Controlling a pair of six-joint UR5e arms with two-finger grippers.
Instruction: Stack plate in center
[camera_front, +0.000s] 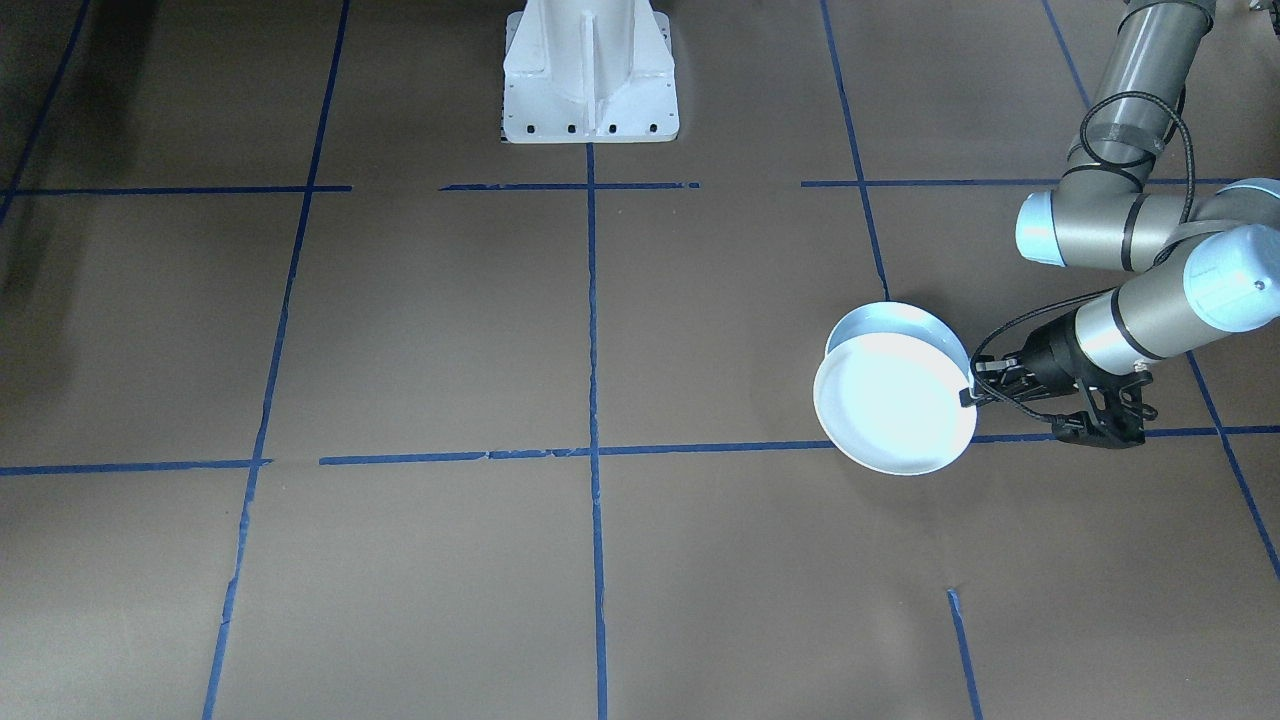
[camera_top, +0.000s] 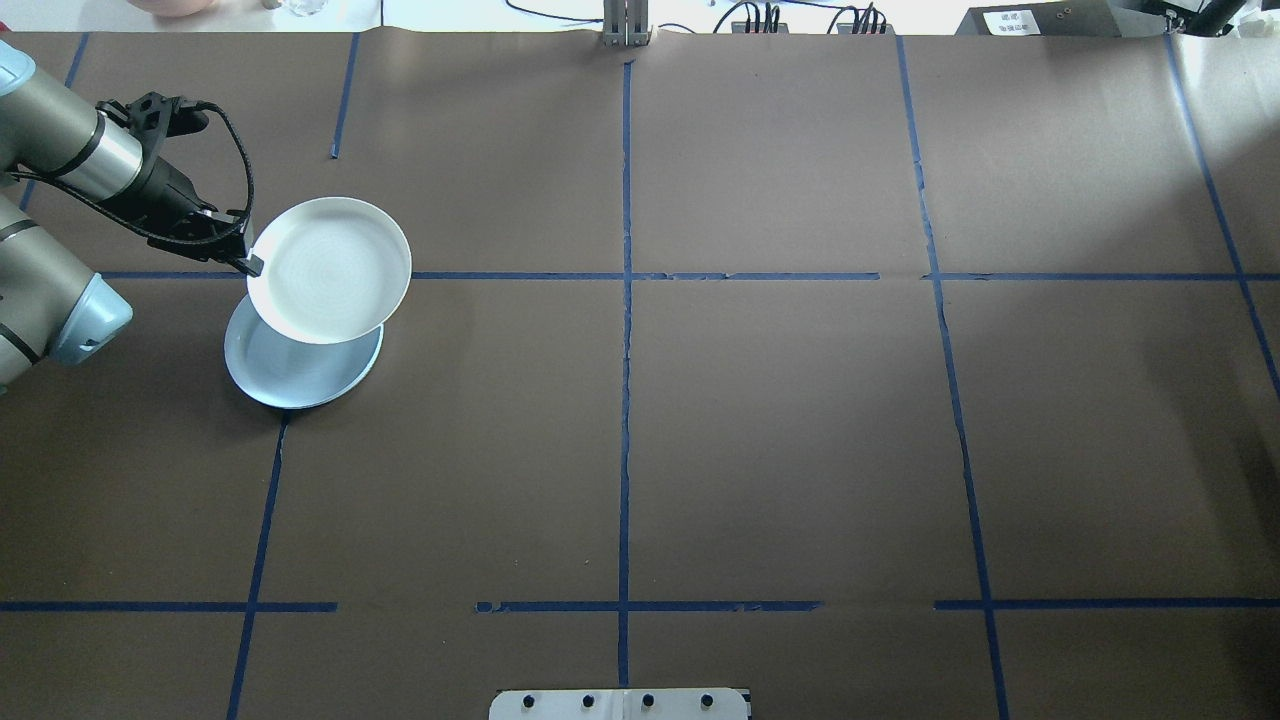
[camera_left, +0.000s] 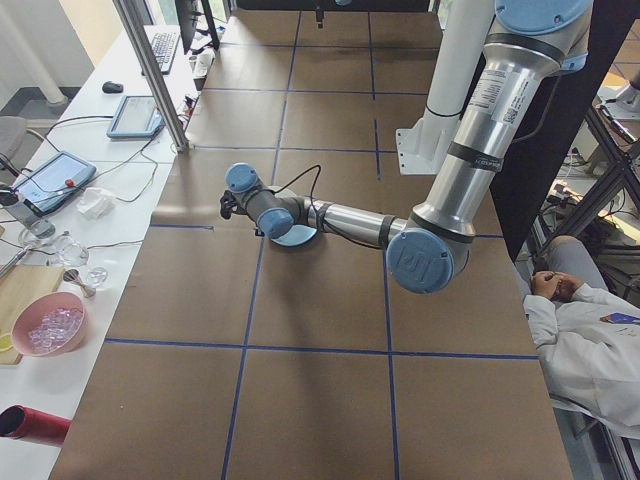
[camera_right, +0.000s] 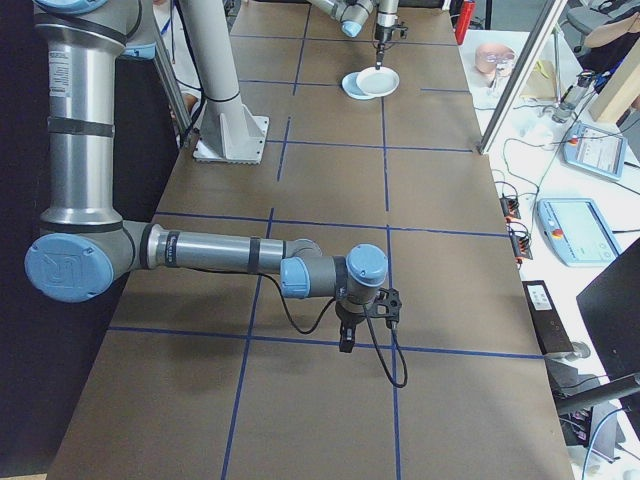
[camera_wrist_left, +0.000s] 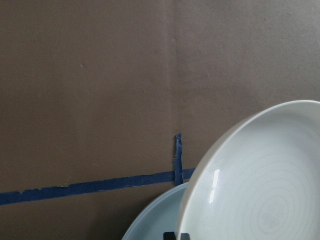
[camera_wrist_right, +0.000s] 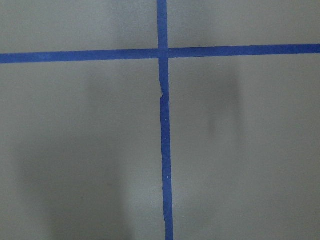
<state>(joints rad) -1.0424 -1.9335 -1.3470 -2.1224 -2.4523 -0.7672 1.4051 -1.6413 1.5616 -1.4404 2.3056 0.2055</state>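
Left gripper (camera_top: 243, 262) pinches white plate (camera_top: 330, 270) rim, tilted above blue plate (camera_top: 300, 370).

Brown table (camera_top: 800, 450) w/ blue tape grid (camera_top: 625, 400); side bench holds pink bowl (camera_left: 47, 327), red cylinder (camera_left: 30, 424), two tablets (camera_left: 135, 115); seated person (camera_left: 585, 340) at table's edge.

You are looking at a robotics lab. A big table (camera_top: 800, 450) covered in brown paper carries a grid of blue tape lines (camera_top: 625, 400). Two industrial arms rise from a white pedestal (camera_front: 590, 75). Teach pendant tablets (camera_right: 588, 231), cables and a keyboard (camera_left: 162, 48) sit on side benches.
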